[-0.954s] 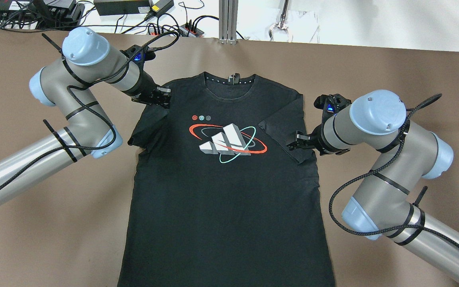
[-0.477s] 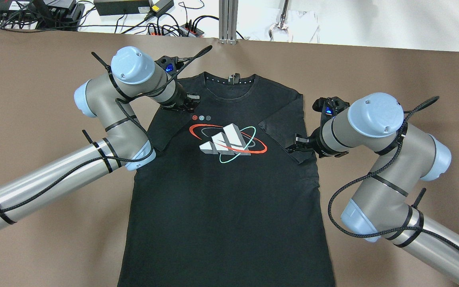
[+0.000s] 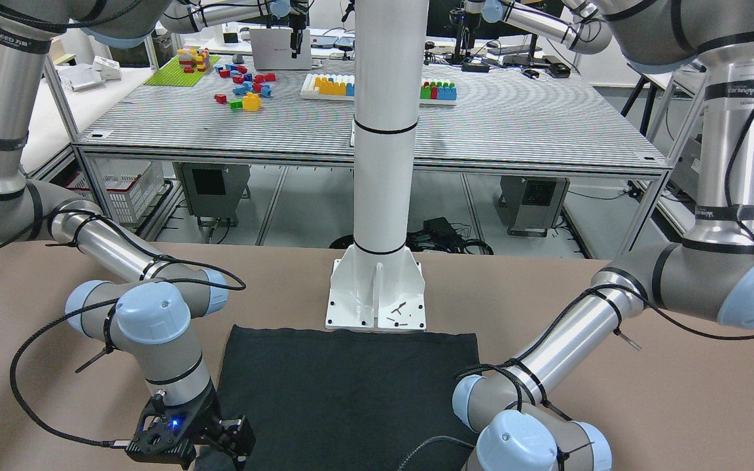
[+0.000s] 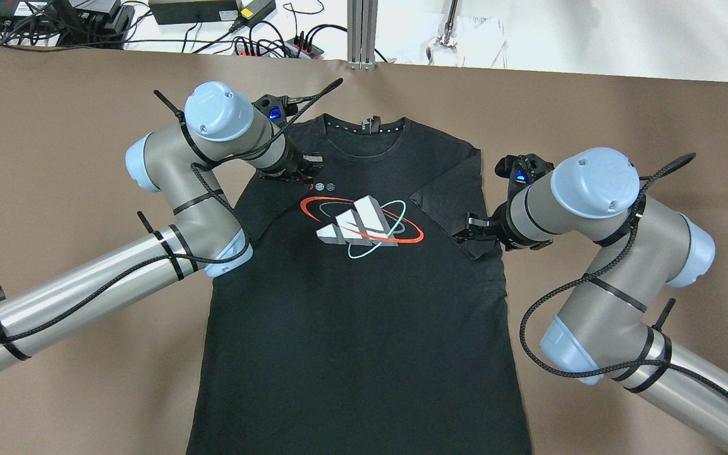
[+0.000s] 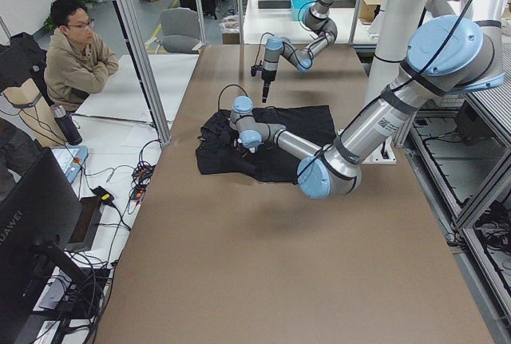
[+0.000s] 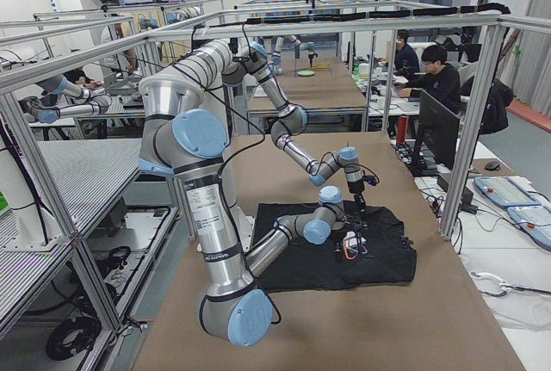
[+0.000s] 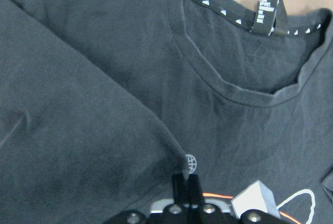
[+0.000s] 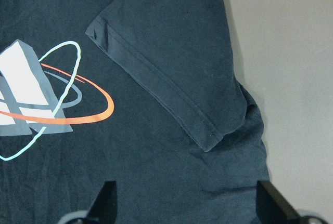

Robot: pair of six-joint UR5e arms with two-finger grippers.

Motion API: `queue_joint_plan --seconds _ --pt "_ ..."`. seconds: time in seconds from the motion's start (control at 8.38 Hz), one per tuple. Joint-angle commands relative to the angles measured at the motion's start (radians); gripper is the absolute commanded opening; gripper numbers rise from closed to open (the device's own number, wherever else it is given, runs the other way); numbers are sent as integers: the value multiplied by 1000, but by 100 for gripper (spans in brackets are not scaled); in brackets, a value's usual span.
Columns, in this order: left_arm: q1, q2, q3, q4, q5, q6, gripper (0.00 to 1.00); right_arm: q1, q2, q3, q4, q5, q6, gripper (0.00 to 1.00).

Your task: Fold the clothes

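1 shirt (image 4: 357, 316), L grip (image 7: 186, 176) pinching, R grip (image 8: 190, 206) wide

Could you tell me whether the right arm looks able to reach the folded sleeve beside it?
Probably yes: the right pincer hangs open over that sleeve of the T-shirt, nothing between.

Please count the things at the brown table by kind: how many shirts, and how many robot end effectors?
shirt: 1
end effectors: 2, the left end effector and the right end effector
Total: 3
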Motion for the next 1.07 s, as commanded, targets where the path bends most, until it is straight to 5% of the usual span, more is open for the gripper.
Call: queue_joint_plan --seconds 0.0,0.48,0.6,0.72,0.95 --pt "-34 -19 31 2 -12 -13 0 1 -2 2 0 0 2 94" --pt "-51 -53 97 -1 -23 -37 5 0 -12 6 1 0 10 94" --pt "-51 -55 100 -1 -18 -36 84 -3 -14 6 0 0 11 94" --pt "-46 -62 101 2 -2 -51 100 -5 -15 8 0 -2 11 94" --pt "-25 -53 53 3 2 -128 100 -6 -15 8 0 -2 11 94"
